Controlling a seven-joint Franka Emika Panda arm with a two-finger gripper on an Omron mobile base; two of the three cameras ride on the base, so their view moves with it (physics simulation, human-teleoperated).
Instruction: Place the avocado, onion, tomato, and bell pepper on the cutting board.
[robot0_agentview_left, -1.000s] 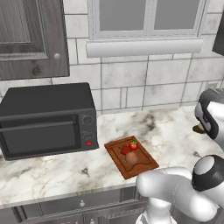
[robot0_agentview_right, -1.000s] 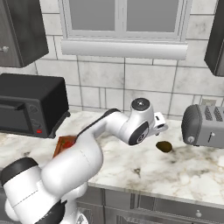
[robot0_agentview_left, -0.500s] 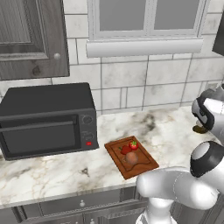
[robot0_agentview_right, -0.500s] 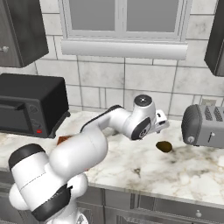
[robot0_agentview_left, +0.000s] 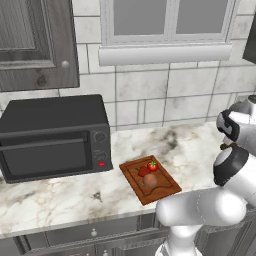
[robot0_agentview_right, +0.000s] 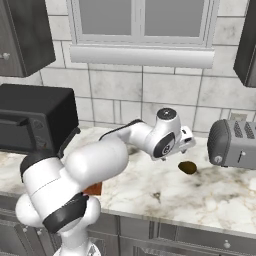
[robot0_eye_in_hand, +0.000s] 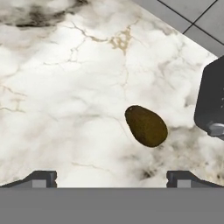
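Marble counter (robot0_eye_in_hand: 65, 87) | avocado (robot0_eye_in_hand: 146, 126) lying loose | gripper (robot0_eye_in_hand: 111, 177) spread wide above it, empty

Produce count: four items in total. One avocado (robot0_eye_in_hand: 146, 126) lies right of center in the hand view. One tomato (robot0_agentview_left: 152, 165), one bell pepper (robot0_agentview_left: 144, 171) and one onion (robot0_agentview_left: 150, 180) are grouped at center right in the left base view. Boards: one cutting board (robot0_agentview_left: 167, 189). Appliances: one microwave (robot0_agentview_left: 52, 136) at left, and one toaster (robot0_agentview_right: 233, 143) at the right edge of the right base view.
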